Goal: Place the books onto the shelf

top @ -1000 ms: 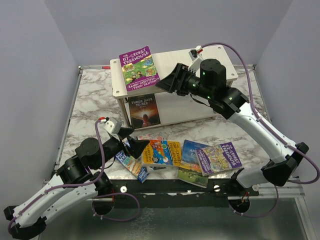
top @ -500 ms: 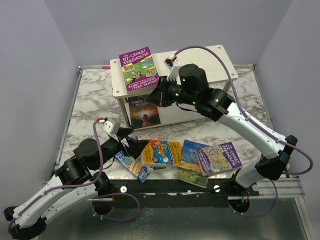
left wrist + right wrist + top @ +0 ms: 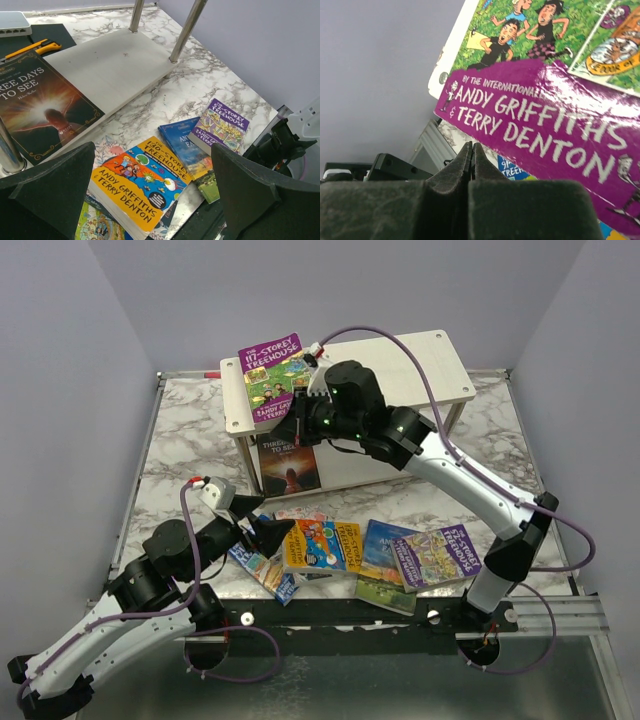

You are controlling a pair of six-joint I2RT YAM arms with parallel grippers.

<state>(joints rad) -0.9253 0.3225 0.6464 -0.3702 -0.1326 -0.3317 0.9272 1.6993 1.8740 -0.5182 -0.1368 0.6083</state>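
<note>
Nearest, left pincer: wide open, empty, over the loose books on the bench.
Farther, right pincer: closed, empty, tips at the near edge of the purple book.
Farthest, shelf: that book overhangs its top; I'd push squarely inward, slowly.

A robotics lab cell is shown: a marble-patterned table is boxed in by plain lilac panels, and an aluminium rail is seen at six o'clock.
</note>
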